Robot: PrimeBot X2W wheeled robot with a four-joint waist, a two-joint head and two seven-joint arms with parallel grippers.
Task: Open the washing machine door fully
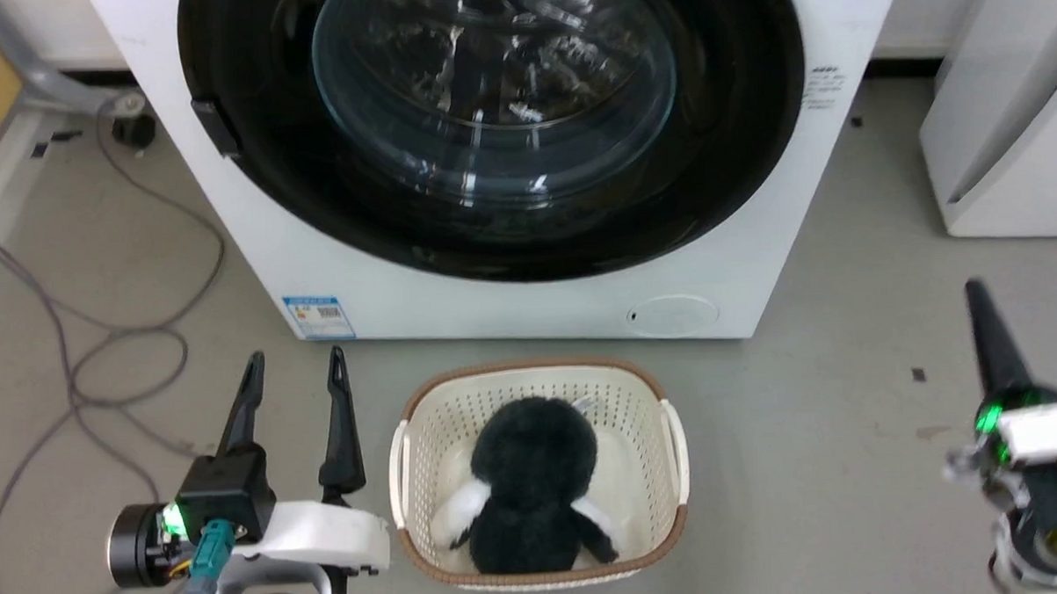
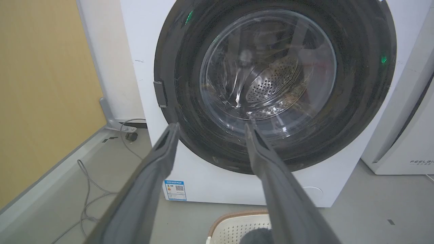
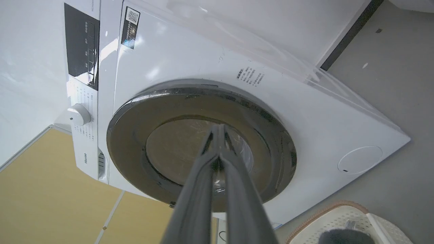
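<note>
The door [image 1: 734, 149] lies closed against the machine [image 1: 511, 311] at 12 o'clock. At 8 o'clock the left gripper [image 1: 295, 362] has its fingers spread. At 4 o'clock the right gripper [image 1: 977, 303] has its fingers pressed together, holding nothing. A basket [image 1: 531, 373] sits at 6 o'clock.

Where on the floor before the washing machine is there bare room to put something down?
Widest bare floor lies between the basket and the right gripper. Left of the left gripper, cables crowd the floor; the strip between basket and washing machine is narrow.
</note>
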